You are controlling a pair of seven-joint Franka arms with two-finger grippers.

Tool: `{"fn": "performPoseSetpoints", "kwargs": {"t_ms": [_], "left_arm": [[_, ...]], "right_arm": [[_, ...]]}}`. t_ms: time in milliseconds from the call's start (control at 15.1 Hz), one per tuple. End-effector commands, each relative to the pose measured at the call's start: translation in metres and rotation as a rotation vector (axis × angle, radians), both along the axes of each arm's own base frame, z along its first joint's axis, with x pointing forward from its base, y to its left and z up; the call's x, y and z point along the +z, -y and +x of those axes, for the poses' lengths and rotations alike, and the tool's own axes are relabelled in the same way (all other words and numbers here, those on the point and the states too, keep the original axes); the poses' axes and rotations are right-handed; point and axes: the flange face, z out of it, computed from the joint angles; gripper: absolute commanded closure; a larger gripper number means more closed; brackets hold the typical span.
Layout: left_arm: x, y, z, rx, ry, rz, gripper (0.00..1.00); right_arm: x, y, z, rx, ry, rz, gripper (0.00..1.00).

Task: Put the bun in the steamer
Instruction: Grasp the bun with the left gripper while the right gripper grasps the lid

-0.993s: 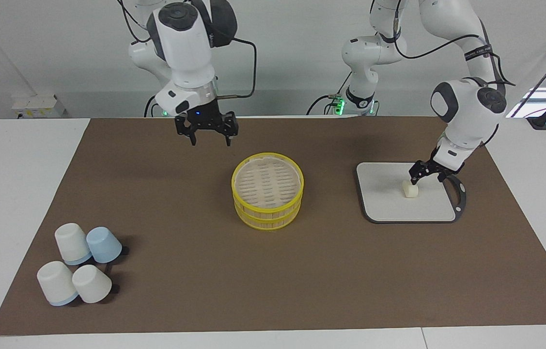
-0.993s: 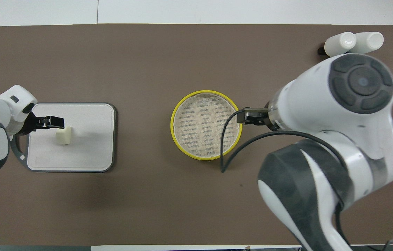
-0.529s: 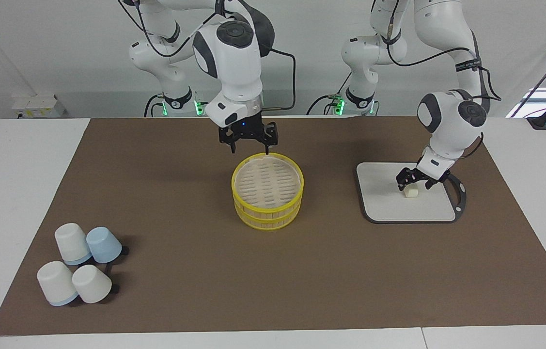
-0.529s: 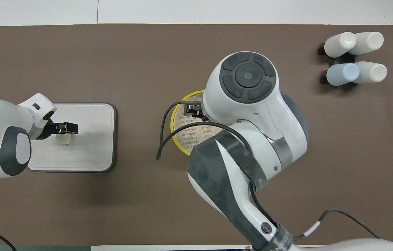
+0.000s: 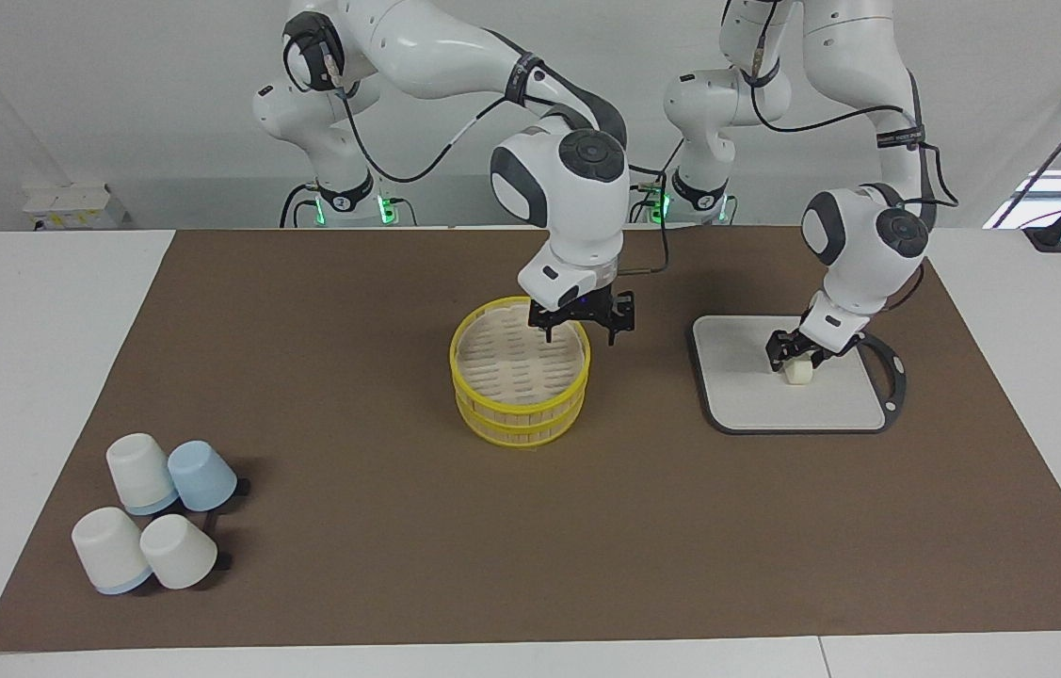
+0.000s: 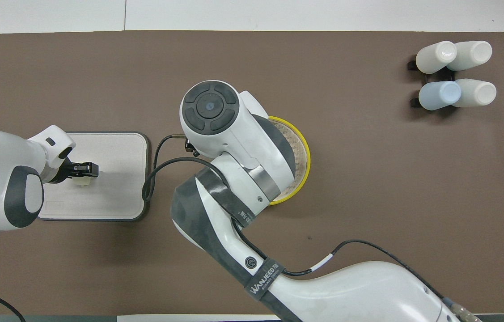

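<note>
Cream-white bun [image 5: 799, 373] on the board [image 5: 747, 395] sits between the left gripper's [image 5: 798, 350] wide jaws.

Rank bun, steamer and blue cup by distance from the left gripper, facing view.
From the left gripper:
1. bun, right beneath it on the grey board.
2. steamer, mid-table.
3. blue cup, at the right arm's end of the table.

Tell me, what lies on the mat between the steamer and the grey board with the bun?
Nothing lies on the mat between the steamer and the board that bears the bun; the facing view shows this. The right gripper hangs over the steamer's rim there.
</note>
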Motion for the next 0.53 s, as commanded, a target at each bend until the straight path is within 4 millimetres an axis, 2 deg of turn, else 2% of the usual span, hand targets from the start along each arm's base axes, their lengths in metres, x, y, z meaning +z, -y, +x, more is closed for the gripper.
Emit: {"fn": "performPoseSetpoints", "kwargs": {"t_ms": [0,132,265,463], "left_arm": [[-0.002,-0.005,-0.002,-0.017,0.014,0.02,0.63],[-0.001,-0.005,-0.001,-0.017,0.014,0.02,0.78],[0.003,-0.007,0.003,-0.014,0.014,0.021,0.78],[0.022,-0.009,0.014,-0.003,0.008,0.021,0.78]], "right_arm": [[-0.007,-0.017,-0.006,0.003,0.017,-0.033,0.01],[-0.013,-0.021,-0.007,0.008,0.03,-0.022,0.01],[-0.023,-0.018,-0.008,0.008,0.02,-0.031,0.01],[-0.033,-0.013,-0.01,0.007,0.004,-0.051,0.01]]}}
